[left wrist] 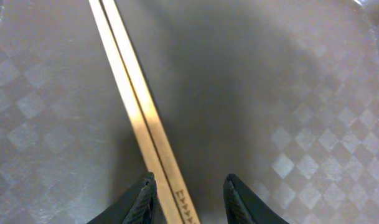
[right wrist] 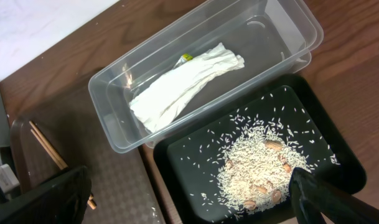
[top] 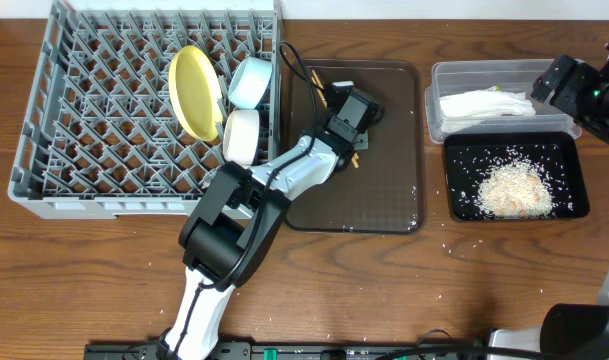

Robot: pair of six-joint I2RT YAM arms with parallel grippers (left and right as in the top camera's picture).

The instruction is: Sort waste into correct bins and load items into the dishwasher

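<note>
At 3 o'clock of the large grey pegged plastic dish rack (top: pixel 94 160), the dark brown rectangular serving tray (top: pixel 384 190) is seen. The right gripper (right wrist: pixel 189 186) is spread wide, empty; the part-open left gripper (left wrist: pixel 190 183) is set astride, not yet pinching, the pair of thin wooden chopsticks (left wrist: pixel 142 112) laid toward the tray's 11 o'clock corner. Light, stiff and slick, both are judged likely to roll and best pinched together crosswise.

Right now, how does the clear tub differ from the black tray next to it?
The clear tub is see-through with taller walls; the black tray is opaque and shallow. The clear tub holds a crumpled white napkin; the black tray holds a pile of rice with loose grains scattered around it. Both are rectangular and sit side by side on the wooden table.
</note>
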